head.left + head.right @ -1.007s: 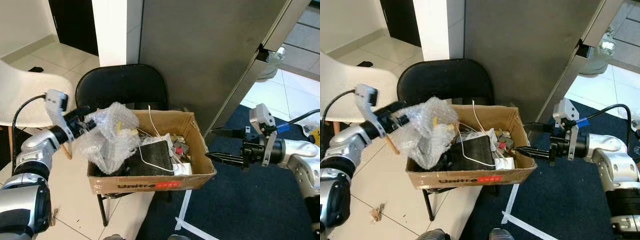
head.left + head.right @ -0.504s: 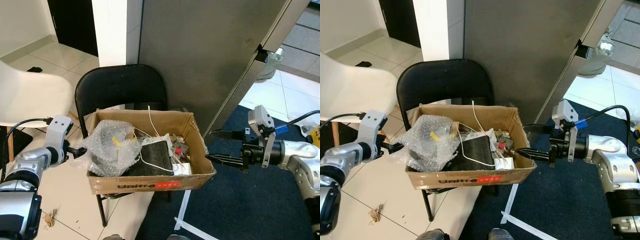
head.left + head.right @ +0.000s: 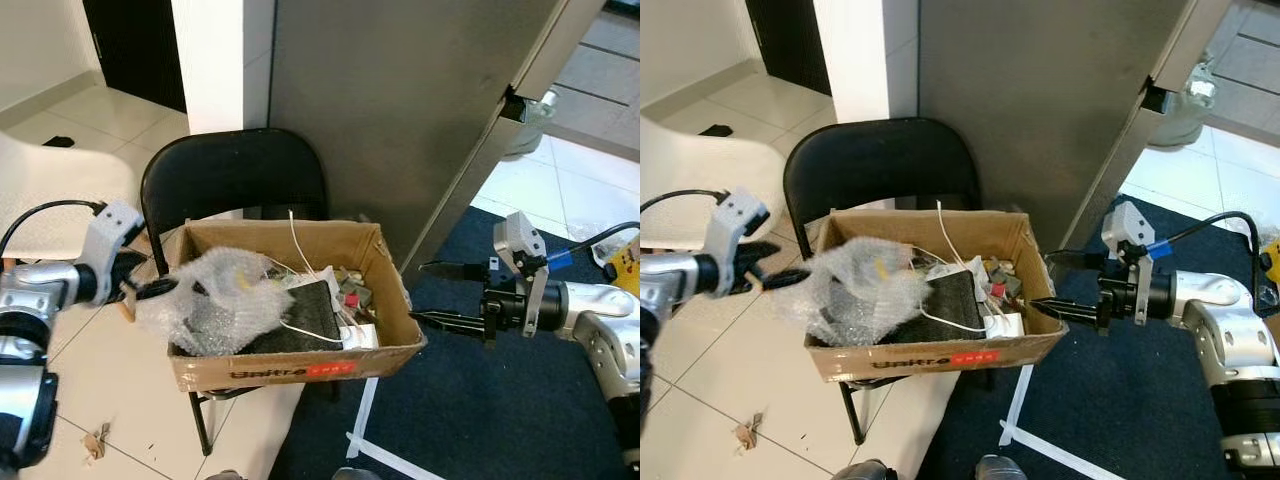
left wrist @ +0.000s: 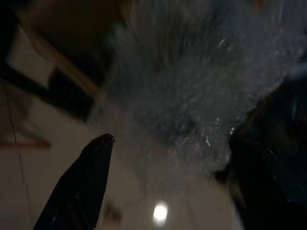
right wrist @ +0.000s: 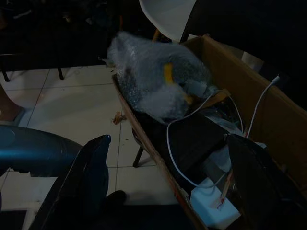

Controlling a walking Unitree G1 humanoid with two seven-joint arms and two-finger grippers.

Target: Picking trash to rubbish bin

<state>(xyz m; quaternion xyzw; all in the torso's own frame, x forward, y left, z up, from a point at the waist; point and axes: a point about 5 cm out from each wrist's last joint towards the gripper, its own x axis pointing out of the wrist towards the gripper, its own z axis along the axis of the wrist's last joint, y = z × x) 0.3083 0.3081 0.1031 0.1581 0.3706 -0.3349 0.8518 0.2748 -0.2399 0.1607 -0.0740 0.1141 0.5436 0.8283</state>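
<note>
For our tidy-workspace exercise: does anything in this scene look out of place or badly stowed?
Yes. The bubble wrap bulges over the left rim of the cardboard box instead of lying inside. The box, crammed with clutter and a looping white cable, sits on a black chair.

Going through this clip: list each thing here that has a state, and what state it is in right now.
Cardboard box: open-topped, full of trash, sitting on the chair.
Bubble wrap: crumpled, lying over the box's left edge.
White cable: loose, draped over a black item in the box.
Black chair: upright, carrying the box.
Left gripper: open, beside the bubble wrap.
Right gripper: open, right of the box.
</note>
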